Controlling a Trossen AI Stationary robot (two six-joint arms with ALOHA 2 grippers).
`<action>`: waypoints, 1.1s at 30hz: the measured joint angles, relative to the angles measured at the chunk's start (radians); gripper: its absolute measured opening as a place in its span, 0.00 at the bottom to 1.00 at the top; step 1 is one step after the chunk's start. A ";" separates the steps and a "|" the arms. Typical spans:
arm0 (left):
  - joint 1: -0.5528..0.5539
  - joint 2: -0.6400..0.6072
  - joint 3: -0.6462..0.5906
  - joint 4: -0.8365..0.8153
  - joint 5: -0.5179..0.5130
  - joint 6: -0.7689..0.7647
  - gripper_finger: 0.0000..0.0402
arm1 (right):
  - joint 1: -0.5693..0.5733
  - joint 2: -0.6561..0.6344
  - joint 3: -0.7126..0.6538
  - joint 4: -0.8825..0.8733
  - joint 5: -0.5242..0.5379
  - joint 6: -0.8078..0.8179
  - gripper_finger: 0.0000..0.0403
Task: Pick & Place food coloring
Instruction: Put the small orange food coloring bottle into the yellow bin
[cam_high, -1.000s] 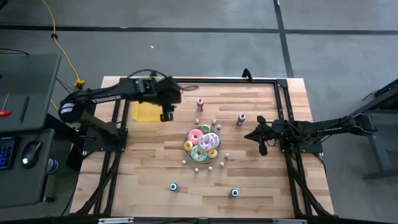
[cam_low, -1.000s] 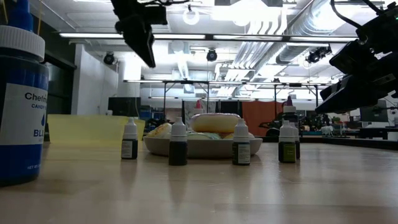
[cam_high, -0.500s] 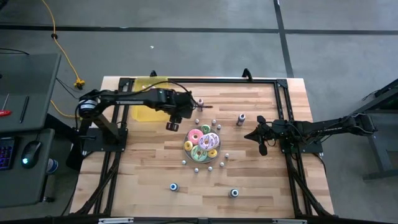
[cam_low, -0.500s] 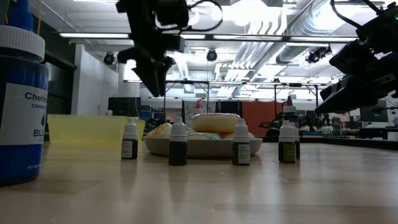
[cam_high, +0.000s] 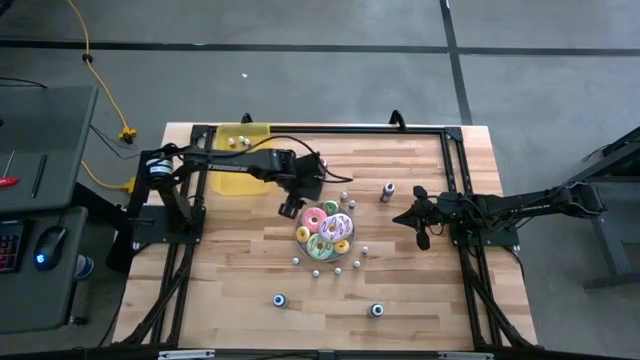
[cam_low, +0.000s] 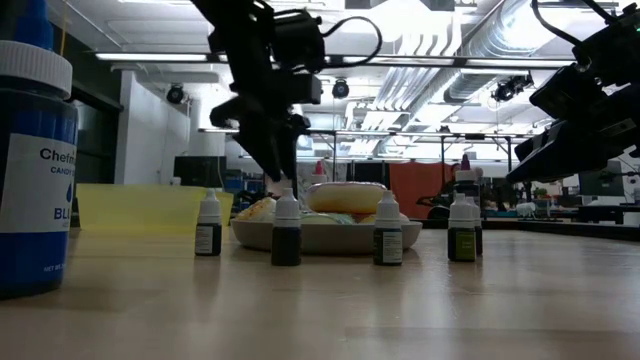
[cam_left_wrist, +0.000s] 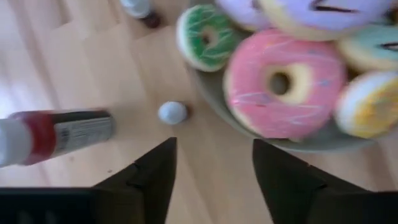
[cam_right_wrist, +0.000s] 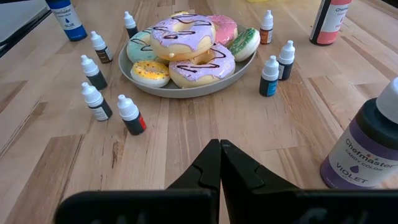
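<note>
A: Where was the left gripper (cam_high: 291, 208) in the overhead picture?

B: Just left of centre, right beside the upper-left rim of the plate (cam_high: 303, 238) of doughnuts (cam_high: 325, 229). Its arm reached in from the left edge of the table (cam_high: 420, 290).

A: And its jaws?

B: Parted, with nothing between them. In its own wrist picture the two dark fingers (cam_left_wrist: 152, 174) stood apart over bare wood, and a small white-capped bottle (cam_left_wrist: 172, 112) sat just beyond the gap, close to the plate's rim. A bigger bottle with a red band (cam_left_wrist: 56, 133) stood upright at the left of that picture.

A: Where was the food coloring?

B: The food coloring bottles (cam_right_wrist: 130, 114) stood scattered around the plate, at the centre of the overhead picture. In the table-level picture four of them (cam_low: 287, 230) lined up in front of the plate, all upright. Larger bottles stood farther out: a blue one (cam_low: 32, 170) at the far left of that picture, a violet one (cam_right_wrist: 367, 148) at the lower right of the right wrist picture.

A: And the yellow tray (cam_high: 243, 160)?

B: Upper left of the table, with a few pale bottles in it.

A: The right gripper (cam_high: 421, 222)?

B: Waiting at the right of the table, well apart from the plate, fingers pressed together on nothing.
</note>
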 joint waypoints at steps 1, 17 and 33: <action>0.000 0.004 0.000 0.017 -0.026 0.000 0.56 | 0.000 0.000 0.000 0.000 0.000 0.000 0.00; 0.046 0.059 0.000 0.137 0.033 0.007 0.66 | 0.000 0.000 0.000 0.000 0.000 0.000 0.00; 0.073 0.116 -0.001 0.161 0.067 -0.019 0.66 | 0.000 0.000 0.000 0.000 0.000 0.000 0.00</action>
